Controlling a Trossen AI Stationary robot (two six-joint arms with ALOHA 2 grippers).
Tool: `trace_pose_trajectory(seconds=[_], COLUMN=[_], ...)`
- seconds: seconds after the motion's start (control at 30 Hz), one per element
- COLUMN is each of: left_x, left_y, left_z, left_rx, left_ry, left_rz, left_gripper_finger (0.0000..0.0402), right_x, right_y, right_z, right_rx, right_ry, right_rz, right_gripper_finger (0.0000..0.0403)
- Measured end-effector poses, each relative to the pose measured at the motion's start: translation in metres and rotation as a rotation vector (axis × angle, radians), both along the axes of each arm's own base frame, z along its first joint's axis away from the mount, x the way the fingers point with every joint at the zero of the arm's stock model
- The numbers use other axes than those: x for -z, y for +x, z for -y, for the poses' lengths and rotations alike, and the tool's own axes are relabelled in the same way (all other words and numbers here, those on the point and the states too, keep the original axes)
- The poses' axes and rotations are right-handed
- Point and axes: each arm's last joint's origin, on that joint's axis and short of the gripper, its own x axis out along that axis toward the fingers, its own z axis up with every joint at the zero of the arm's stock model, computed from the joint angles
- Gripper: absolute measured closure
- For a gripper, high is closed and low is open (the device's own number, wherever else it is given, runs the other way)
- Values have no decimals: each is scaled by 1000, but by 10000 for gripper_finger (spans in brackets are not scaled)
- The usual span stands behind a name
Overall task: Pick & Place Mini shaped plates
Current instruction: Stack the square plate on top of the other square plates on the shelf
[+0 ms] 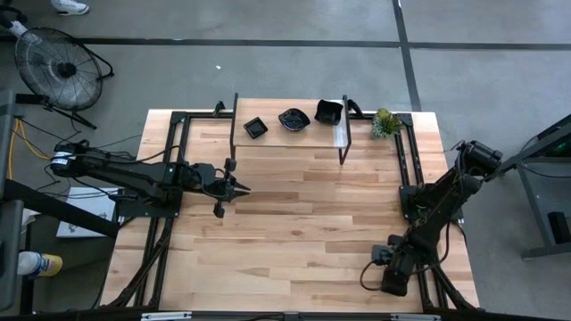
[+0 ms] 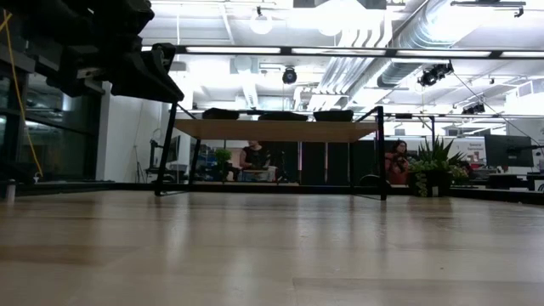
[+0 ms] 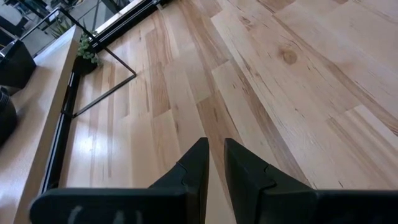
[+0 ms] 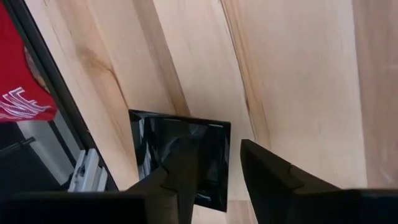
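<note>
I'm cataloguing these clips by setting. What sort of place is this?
Probably an open-plan lab or workshop: exposed ceiling ducts, a person at a desk behind the table, and a floor fan on concrete.

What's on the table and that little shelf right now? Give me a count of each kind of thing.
Black dishes on the shelf: 3, a square one, a wavy-edged one and a deeper squarish one.
Black dishes on the table: 1, a square dish under the right hand.
Green plants: 1.
Total: 5 things.
</note>
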Motion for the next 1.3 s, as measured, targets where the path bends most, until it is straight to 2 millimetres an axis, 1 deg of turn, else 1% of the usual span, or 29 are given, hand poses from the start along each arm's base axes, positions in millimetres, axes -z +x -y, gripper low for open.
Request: trace_pose_trajectory(seconds=[0.13, 0.5, 0.63, 0.9, 1.1, 1.3], left_x=[0, 0, 0, 0, 0, 0], left_y=[0, 0, 0, 0, 0, 0], left_z=[0, 0, 0, 0, 0, 0], left_rx=[0, 0, 0, 0, 0, 0], left_ry=[0, 0, 0, 0, 0, 1], left_rz=[0, 0, 0, -2, -2, -2], left_gripper_finger=[355, 355, 355, 355, 355, 355], right_x=[0, 0, 0, 1, 11, 13], right_y=[-3, -6, -6, -6, -4, -3], right_z=[-2, -4, -4, -4, -9, -10], right_rx=[6, 16, 19, 24, 8, 7], right_ry=[-6, -19, -21, -31, -32, -30], right_rz=[3, 18, 22, 31, -2, -11], right_gripper_finger=[290, 319, 317, 297, 295, 296])
